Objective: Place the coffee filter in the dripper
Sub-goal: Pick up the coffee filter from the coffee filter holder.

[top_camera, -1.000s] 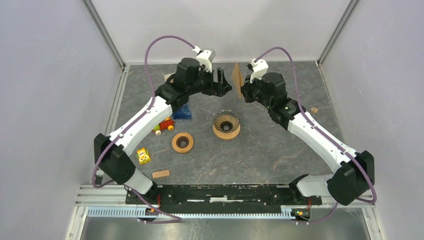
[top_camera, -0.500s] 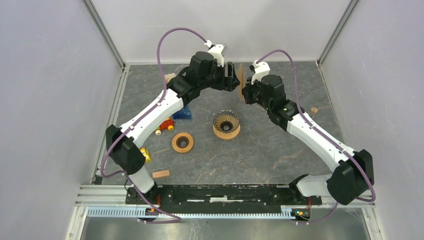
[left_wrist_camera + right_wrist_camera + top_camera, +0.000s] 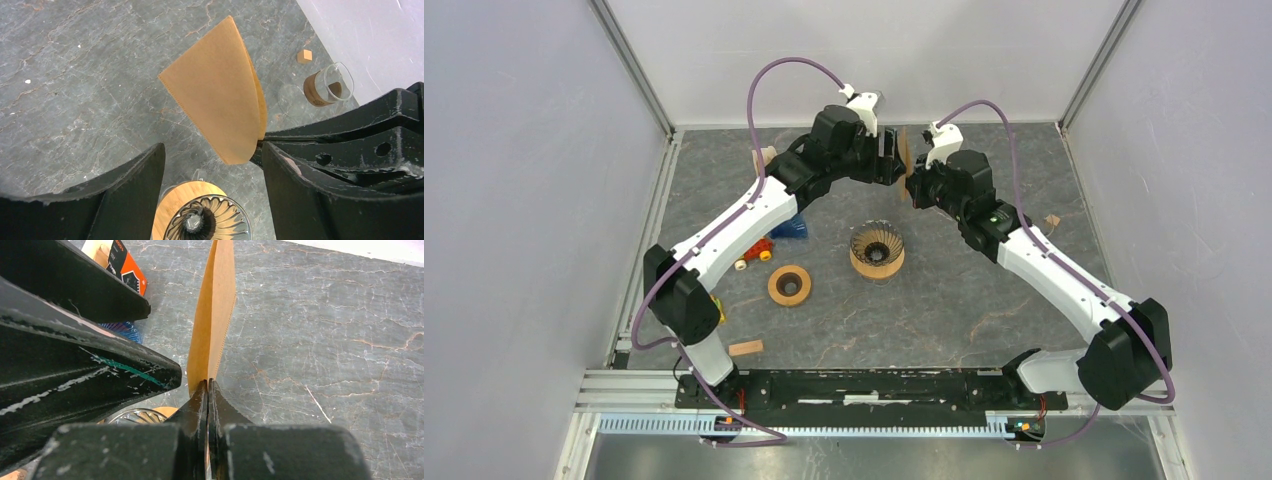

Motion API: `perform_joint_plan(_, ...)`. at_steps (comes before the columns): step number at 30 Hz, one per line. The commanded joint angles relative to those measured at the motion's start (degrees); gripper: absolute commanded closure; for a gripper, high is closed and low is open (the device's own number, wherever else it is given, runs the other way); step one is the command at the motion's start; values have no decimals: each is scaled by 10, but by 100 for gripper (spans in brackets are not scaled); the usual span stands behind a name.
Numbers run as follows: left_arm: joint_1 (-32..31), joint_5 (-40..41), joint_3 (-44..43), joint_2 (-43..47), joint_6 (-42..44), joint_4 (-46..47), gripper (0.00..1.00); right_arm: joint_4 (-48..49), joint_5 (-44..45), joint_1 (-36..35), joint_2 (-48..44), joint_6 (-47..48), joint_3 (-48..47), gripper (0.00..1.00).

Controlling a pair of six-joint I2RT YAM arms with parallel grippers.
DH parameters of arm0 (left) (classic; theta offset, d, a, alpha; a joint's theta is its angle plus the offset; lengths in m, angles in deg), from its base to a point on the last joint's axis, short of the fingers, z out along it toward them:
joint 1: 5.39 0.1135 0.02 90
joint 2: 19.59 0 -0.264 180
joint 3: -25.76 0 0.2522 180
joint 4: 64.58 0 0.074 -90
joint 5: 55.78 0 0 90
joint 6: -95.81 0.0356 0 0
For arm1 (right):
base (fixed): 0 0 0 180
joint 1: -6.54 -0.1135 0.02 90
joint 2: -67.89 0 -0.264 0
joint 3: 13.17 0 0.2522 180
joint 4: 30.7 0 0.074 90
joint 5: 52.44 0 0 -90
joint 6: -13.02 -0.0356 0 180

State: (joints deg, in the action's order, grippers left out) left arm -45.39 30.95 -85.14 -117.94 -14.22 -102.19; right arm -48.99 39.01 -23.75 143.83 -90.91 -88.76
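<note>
Top cam: right gripper [image 3: 911, 183] grips the coffee filter [image 3: 903, 150], which is seen edge-on, upright and in the air over the far part of the table [image 3: 984, 300], beyond the dripper [image 3: 877, 250]. Left gripper [image 3: 891, 160] meets it from the opposite side. Dripper sits empty mid-table, with a wooden ring [image 3: 790, 285] just to its left. Further left are a blue item [image 3: 790, 227], a toy car [image 3: 752, 250] and a wooden block [image 3: 745, 348]. A small cube [image 3: 1051, 221] lies beside the right arm.

Left wrist cam gives what the top cam can't: the filter's flat tan face, fanned like a folded cone, w/ the right gripper's closed tip clamped on its lower corner. Left jaws stand wide, both black fingers on the same side of the paper. Dripper's ribbed bowl shows directly below, btwn the fingers. A glass cup [image 3: 327, 85] w/ a cork band stands near the wall.

Right wrist cam: own jaws pressed tight together on the filter's bottom edge, the paper rising straight up. Left gripper's dark fingers block most of the left side. An orange box [image 3: 120, 260] peeks out behind them.
</note>
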Motion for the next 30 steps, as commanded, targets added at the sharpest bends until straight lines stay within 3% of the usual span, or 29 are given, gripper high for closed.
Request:
perform_joint_plan(1, -4, 5, -18, 1, -10, 16, 23, 26, -5, -2, -2, -5, 8, 100)
perform_joint_plan(13, -6, 7, -42, -18, 5, 12, 25, 31, -13, -2, -2, -4, 12, 100)
perform_joint_plan(30, -7, 15, -45, -34, 16, 11, 40, 32, -13, -2, -5, -2, 14, 100)
